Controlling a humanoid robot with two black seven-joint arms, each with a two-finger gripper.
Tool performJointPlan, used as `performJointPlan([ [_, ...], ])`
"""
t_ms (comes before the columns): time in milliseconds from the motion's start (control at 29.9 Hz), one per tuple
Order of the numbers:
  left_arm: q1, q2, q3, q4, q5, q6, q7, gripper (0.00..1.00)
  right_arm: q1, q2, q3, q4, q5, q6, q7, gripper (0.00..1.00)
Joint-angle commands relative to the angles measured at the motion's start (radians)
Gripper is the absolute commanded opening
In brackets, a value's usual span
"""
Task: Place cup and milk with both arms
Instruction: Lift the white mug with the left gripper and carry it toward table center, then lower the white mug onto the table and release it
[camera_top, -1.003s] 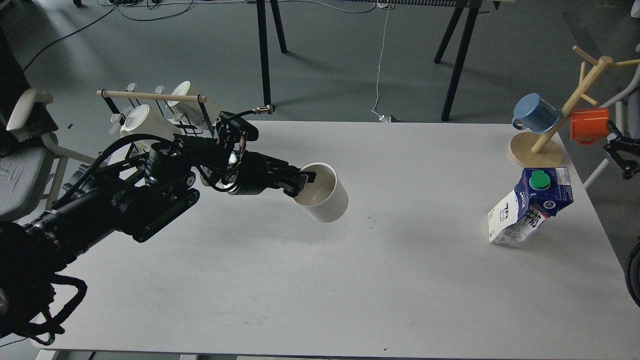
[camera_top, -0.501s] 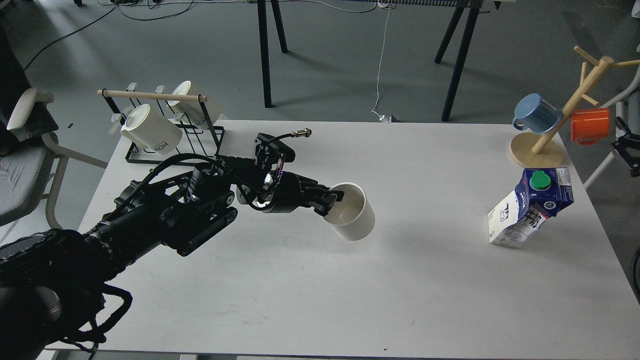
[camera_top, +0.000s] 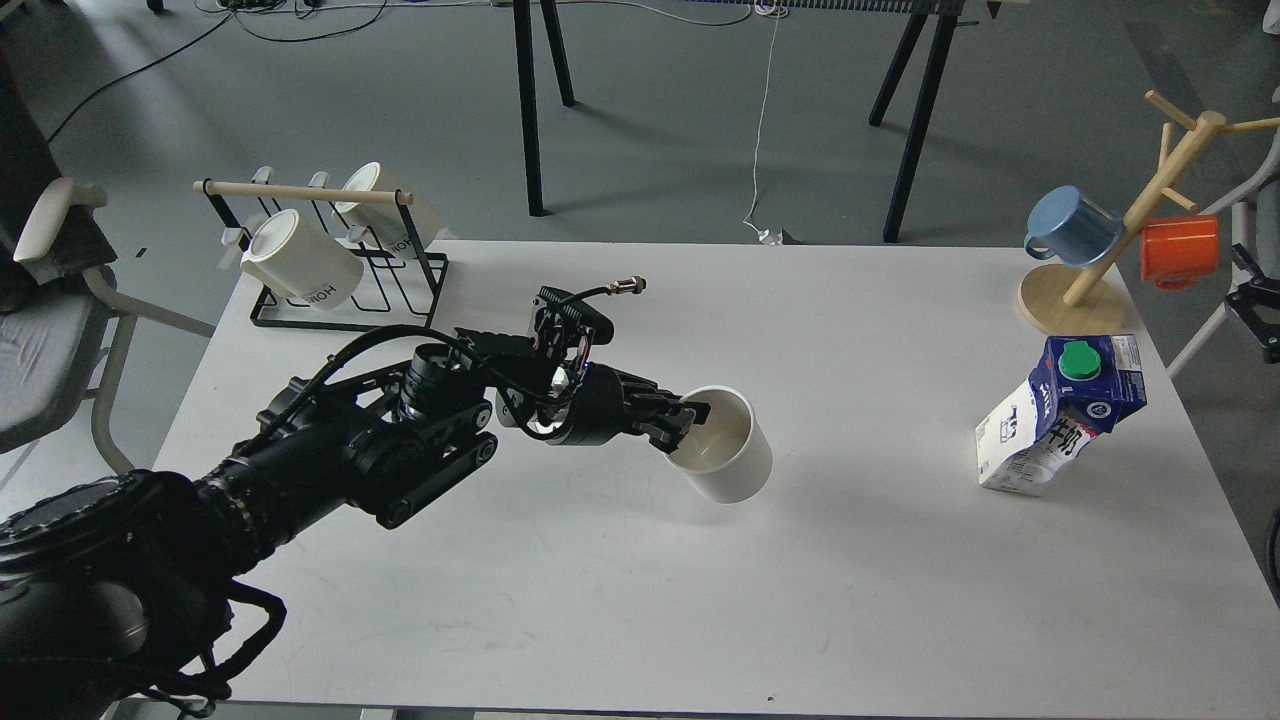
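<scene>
Because the left gripper (camera_top: 685, 425) pinches the cup (camera_top: 722, 457) by its rim, one finger inside, the mug hangs tilted beyond it, the milk (camera_top: 1055, 415) well apart, rightward.

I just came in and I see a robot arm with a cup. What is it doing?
The robot's left gripper is pinching the rim of a plain white cup and holding it over the middle of the white table. A blue-and-white milk carton stands by itself near the table's right edge, upright, with nothing touching it. Only a small piece of the right arm shows at the right edge, away from the milk.
</scene>
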Motion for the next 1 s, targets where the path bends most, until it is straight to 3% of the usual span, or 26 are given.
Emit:
performJointPlan([
  [0, 0.001, 0.007, 0.0, 0.002, 0.001, -0.001, 0.0, 0.09, 0.0, 0.002, -0.001, 0.002, 0.0, 0.0, 0.0, 0.93],
  [401, 0.007, 0.048, 0.0, 0.042, 0.049, 0.001, 0.0, 0.1, -0.002, 0.002, -0.001, 0.0, 0.0, 0.0, 0.0, 0.93],
  [835, 0.01, 0.048, 0.0, 0.042, 0.049, -0.001, 0.0, 0.24, -0.012, 0.001, 0.001, 0.0, 0.0, 0.0, 0.0, 0.93],
  [969, 0.01, 0.051, 0.0, 0.042, 0.041, -0.002, 0.0, 0.32, -0.017, 0.001, 0.001, 0.0, 0.002, 0.0, 0.0, 0.93],
])
